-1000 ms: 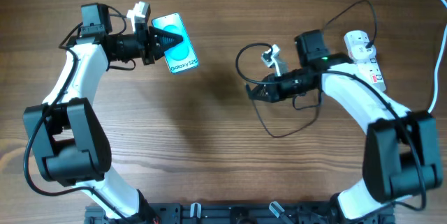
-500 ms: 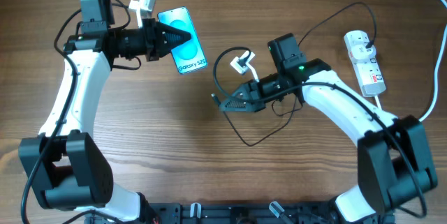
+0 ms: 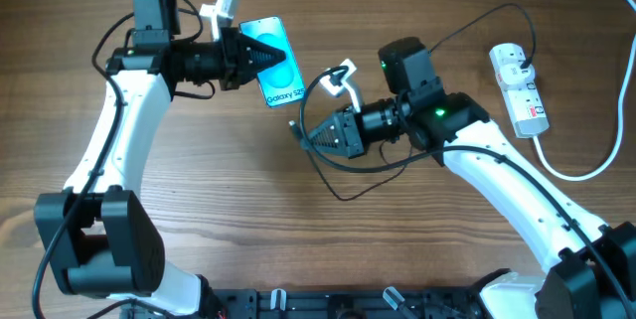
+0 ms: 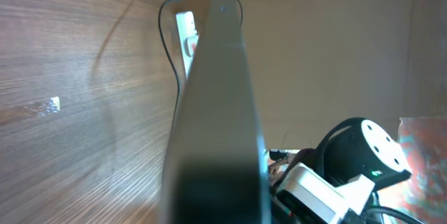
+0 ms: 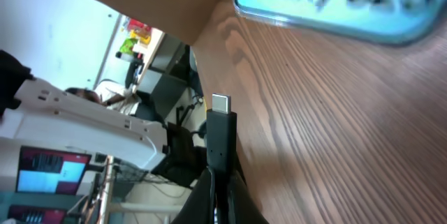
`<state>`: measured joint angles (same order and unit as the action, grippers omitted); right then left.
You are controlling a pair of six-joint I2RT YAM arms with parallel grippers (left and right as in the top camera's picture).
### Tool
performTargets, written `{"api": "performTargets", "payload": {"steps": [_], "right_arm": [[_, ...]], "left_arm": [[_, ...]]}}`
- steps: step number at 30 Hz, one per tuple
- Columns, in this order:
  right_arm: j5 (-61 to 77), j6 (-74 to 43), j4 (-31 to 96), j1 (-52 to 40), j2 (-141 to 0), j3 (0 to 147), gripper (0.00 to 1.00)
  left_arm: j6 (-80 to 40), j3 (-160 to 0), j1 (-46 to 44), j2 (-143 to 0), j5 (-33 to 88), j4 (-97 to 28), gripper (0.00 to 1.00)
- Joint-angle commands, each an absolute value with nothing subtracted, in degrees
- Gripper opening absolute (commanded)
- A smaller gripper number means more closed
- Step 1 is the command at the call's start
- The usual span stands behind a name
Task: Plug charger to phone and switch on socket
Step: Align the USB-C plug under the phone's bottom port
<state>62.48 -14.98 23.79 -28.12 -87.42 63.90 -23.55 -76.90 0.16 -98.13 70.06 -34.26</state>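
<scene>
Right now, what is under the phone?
Only bare wooden table shows beneath the phone, held in the left gripper. The overhead view hides the patch directly below it.

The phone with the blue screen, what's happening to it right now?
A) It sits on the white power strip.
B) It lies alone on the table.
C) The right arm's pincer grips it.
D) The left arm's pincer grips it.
D: the left pincer is closed on the phone, while the right pincer holds the charger by its connector, not yet touching the phone.

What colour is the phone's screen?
The phone has a bright cyan-blue screen; the overhead view shows it best.
</scene>
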Motion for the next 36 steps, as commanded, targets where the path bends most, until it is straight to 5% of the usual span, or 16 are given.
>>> {"api": "performTargets", "payload": {"steps": [1, 36], "right_arm": [[59.16, -18.22, 22.72, -28.34, -86.76, 64.99, 0.04], [49.93, -27.03, 18.59, -28.34, -86.78, 64.99, 0.04]], "left_arm": [[-24.71, -77.08, -1.04, -96.75, 71.05, -33.8, 0.04], [-27.24, -77.08, -2.52, -96.75, 70.39, -31.0, 0.04]]}}
